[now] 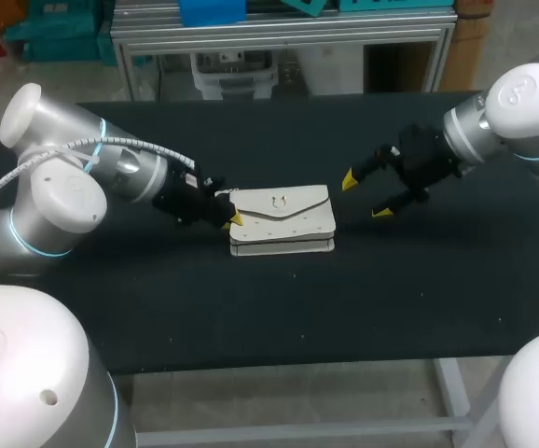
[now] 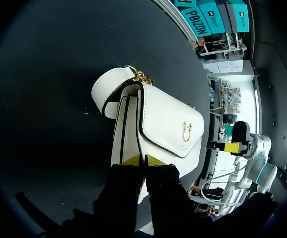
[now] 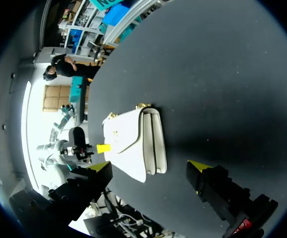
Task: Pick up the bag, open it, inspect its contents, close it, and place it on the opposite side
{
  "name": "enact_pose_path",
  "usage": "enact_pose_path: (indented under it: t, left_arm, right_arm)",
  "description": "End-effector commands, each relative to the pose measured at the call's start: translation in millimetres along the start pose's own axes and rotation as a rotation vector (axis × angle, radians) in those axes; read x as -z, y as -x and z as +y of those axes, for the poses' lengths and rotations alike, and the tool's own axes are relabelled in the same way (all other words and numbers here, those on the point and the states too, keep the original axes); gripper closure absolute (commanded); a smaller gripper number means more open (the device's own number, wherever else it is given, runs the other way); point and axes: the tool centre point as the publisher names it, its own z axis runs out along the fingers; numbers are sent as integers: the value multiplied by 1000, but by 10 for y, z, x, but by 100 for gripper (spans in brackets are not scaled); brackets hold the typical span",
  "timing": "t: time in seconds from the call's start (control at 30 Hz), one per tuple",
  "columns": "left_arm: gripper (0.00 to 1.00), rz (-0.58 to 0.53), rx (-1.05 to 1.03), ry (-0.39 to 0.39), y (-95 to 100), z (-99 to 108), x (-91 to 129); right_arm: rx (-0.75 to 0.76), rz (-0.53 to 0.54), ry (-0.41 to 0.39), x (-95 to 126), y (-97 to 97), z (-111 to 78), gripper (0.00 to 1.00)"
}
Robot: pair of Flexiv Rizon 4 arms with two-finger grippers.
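A white flap bag [image 1: 281, 220] with a gold clasp lies flat at the middle of the black table. My left gripper [image 1: 231, 220] is at the bag's left end. In the left wrist view its yellow tips [image 2: 143, 160] stand close together, pinching the black-trimmed edge of the bag [image 2: 163, 119] flap. The white strap [image 2: 112, 83] with its gold chain curls at the bag's left end. My right gripper [image 1: 363, 197] hovers open just right of the bag, apart from it. In the right wrist view the bag [image 3: 133, 141] lies ahead of my right gripper's [image 3: 149, 167] spread fingers.
The black table [image 1: 391, 299] stretches bare around the bag on all sides. Its front edge runs near the lower part of the head view, with a metal frame beyond the back edge.
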Motion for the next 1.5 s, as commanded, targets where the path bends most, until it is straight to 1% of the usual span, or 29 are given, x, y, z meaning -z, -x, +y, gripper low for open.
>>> enact_pose_path:
  t: [0.03,0.23,0.3,0.37,0.43,0.5,0.53,1.03,1.07,1.1,1.17,1.2,1.27,1.3,1.33,1.37,1.4,1.47,1.5]
  left_arm:
    - [100,-25,-1,-20,30,-29,137]
    - [100,-75,-15,-45,74,-156,384]
    - [100,-76,-32,-37,99,-213,486]
    - [100,-92,-43,-46,135,-281,573]
    - [100,-94,-71,-33,179,-350,667]
    - [100,-120,-98,-31,213,-409,728]
    - [100,-139,-111,-8,235,-447,756]
    - [100,-139,-111,-8,235,-447,756]
    - [100,-158,-128,-47,253,-509,768]
    - [100,-150,-158,-51,281,-572,796]
    - [100,-148,-181,-70,354,-703,875]
    - [100,-146,-175,-72,398,-772,934]
    - [100,-134,-199,-93,476,-903,1062]
    - [100,-145,-193,-114,509,-968,1118]
    - [100,-158,-206,-128,542,-1024,1169]
    - [100,-139,-214,-136,565,-1078,1224]
    - [100,-144,-227,-151,601,-1165,1295]
    - [100,-158,-228,-185,646,-1285,1366]
    - [100,-157,-244,-183,664,-1349,1403]
  right_arm:
    - [28,-32,4,120,15,3,0]
    - [88,-102,-1,326,95,41,0]
    - [116,-123,-3,403,133,57,0]
    - [146,-153,-3,472,163,69,0]
    - [187,-181,-7,532,191,82,0]
    - [217,-224,-33,565,225,99,0]
    - [219,-239,-44,577,253,115,0]
    - [219,-239,-44,577,253,115,0]
    - [238,-224,-52,575,271,138,0]
    - [241,-247,-40,595,305,168,0]
    - [252,-268,-43,667,387,235,0]
    - [248,-302,-32,719,432,270,0]
    - [253,-326,-29,820,519,339,0]
    - [247,-356,-14,889,575,381,0]
    - [244,-367,-12,925,611,408,0]
    - [236,-382,-6,972,655,443,0]
    - [229,-396,2,1034,712,488,0]
    - [224,-409,7,1072,747,518,0]
    - [212,-424,14,1116,793,555,0]
